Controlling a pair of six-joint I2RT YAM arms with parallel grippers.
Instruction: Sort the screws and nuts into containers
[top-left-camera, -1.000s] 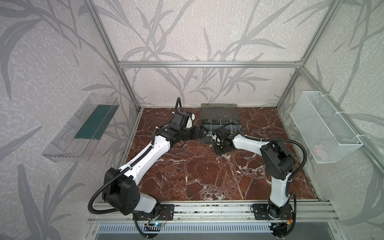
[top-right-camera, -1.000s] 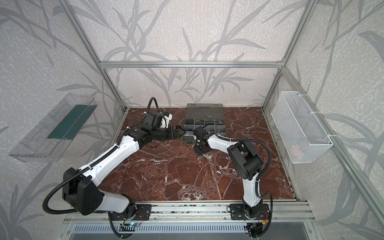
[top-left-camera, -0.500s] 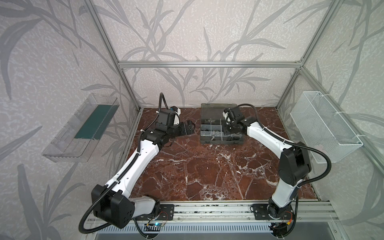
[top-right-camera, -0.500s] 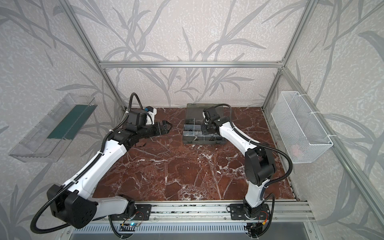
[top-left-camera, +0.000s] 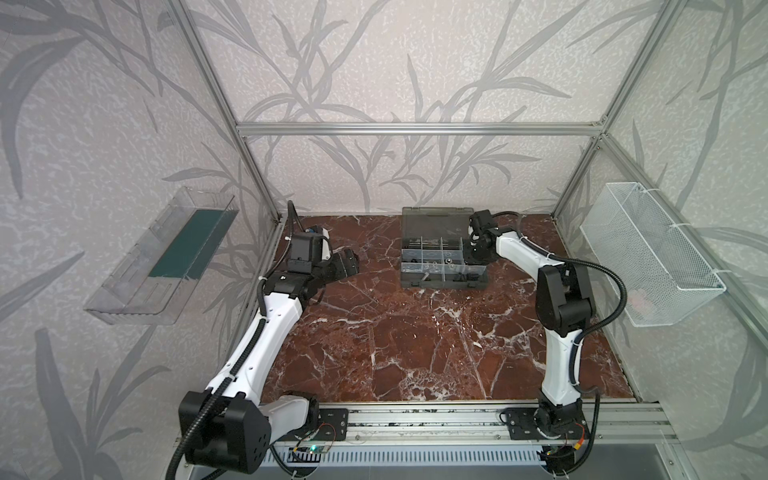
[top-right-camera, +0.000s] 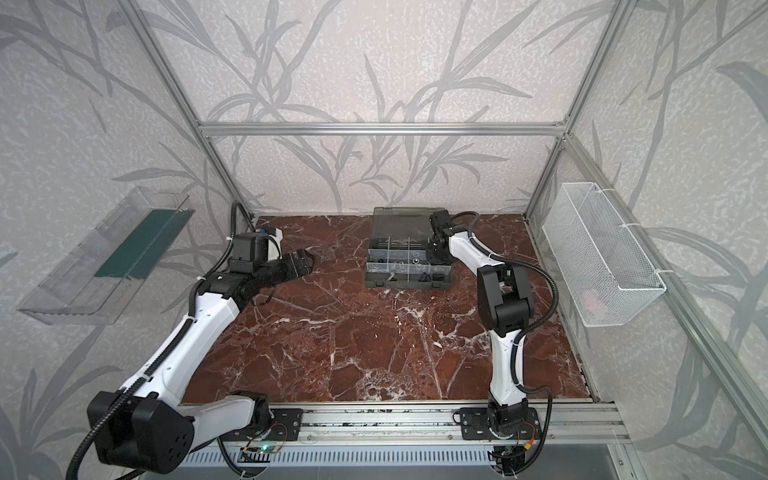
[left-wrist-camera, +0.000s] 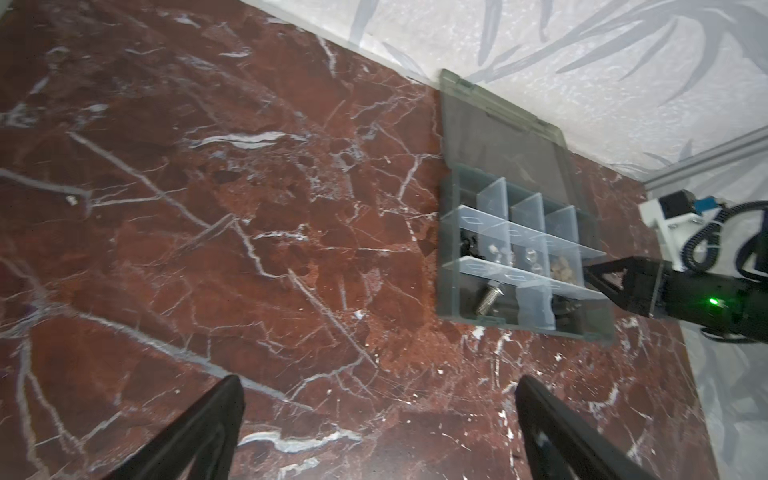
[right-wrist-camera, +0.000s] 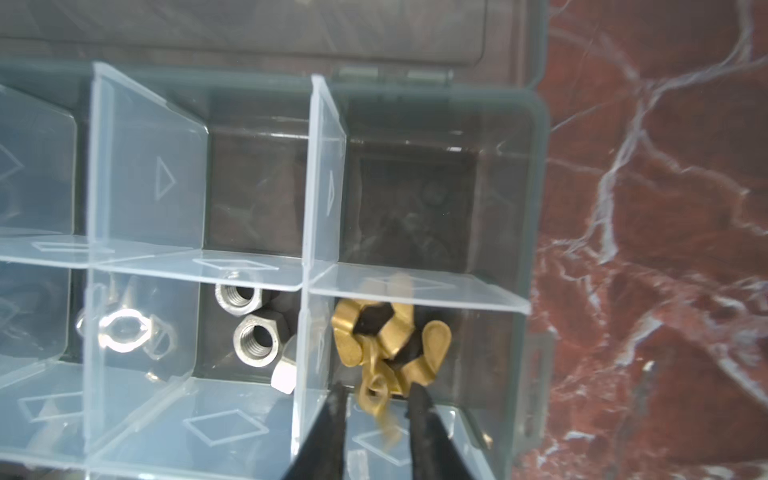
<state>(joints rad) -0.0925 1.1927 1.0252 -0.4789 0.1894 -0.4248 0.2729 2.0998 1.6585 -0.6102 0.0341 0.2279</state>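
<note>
We find the right claw (right-wrist-camera: 377, 388) released above the case (top-left-camera: 442, 286) (upper centre in both top views), likely dropping a brass nut (right-wrist-camera: 372, 394) among its kind; the left claw (left-wrist-camera: 379, 378) gapes empty.

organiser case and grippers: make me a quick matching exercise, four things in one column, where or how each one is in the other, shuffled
Things:
1. brass wing nuts
2. silver hex nuts
3. left gripper
4. case lid

Place or state:
a. open, above bare marble
b. in the end compartment of the row
c. swung open toward the back wall
d. one compartment in from the end of the row

Pairs: 1-b, 2-d, 3-a, 4-c
</note>
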